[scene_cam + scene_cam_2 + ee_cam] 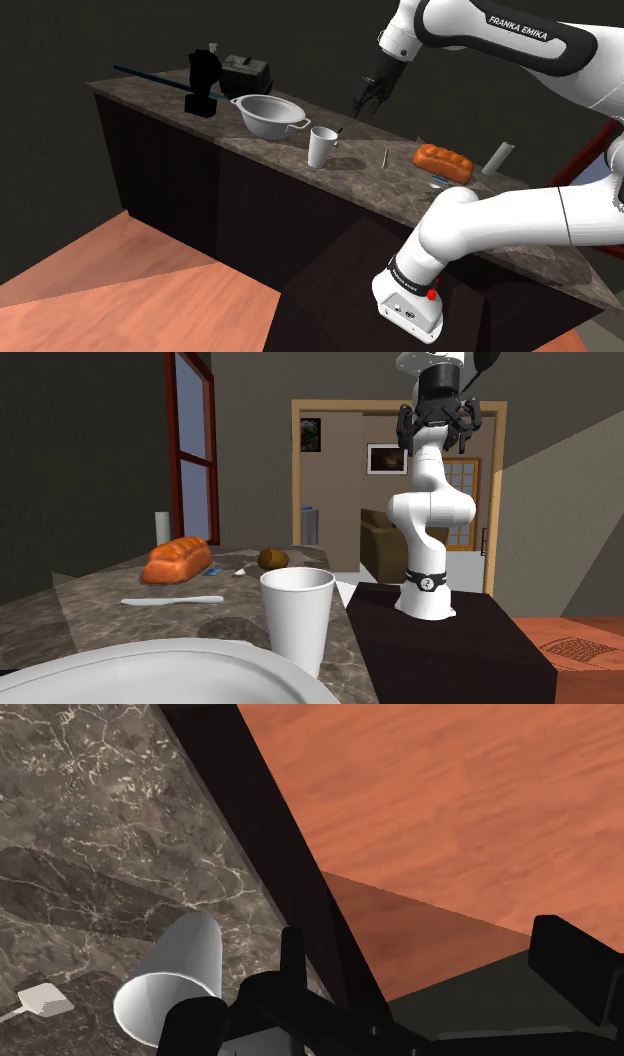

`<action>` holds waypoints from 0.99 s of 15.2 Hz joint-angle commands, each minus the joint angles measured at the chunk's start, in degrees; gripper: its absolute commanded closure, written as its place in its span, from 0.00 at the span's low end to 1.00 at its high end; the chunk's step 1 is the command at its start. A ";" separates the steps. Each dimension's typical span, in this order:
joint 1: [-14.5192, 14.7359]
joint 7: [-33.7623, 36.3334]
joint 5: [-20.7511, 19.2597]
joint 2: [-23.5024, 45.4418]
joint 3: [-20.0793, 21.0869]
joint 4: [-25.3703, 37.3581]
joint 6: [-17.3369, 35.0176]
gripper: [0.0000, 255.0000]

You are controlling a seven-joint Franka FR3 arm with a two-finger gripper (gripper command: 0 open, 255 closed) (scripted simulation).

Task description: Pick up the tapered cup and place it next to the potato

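Note:
The tapered cup (322, 147) is plain white and stands upright near the front edge of the marble counter (400, 190). It is close up in the second exterior view as the cup (297, 617). The brown potato (272, 559) lies farther along the counter, beside an orange bread loaf (179, 559). My gripper (368, 98) hangs open well above the counter, up and to the shoulder view's right of the cup, holding nothing. In the wrist view the cup (175, 979) lies below, just beside one of the fingers (195, 1022) of my gripper (385, 994).
A white bowl (268, 113) with handles stands beyond the cup, with black appliances (203, 82) behind it. The bread loaf (443, 160), a knife (385, 157) and a white cylinder (497, 157) lie toward the stand. The counter drops to a reddish wooden floor (450, 794).

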 commanded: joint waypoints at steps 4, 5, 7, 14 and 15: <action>-0.67 -0.56 -1.22 5.15 -0.98 -0.16 4.48 0.00; -0.89 -0.73 -1.61 6.96 -1.31 -0.07 5.93 0.00; -1.32 -1.04 -2.35 10.71 -1.97 0.33 8.74 0.00; -2.77 -1.97 -4.43 24.80 -4.20 3.95 17.44 0.00; -2.97 -2.09 -4.65 26.90 -4.51 4.74 18.50 0.00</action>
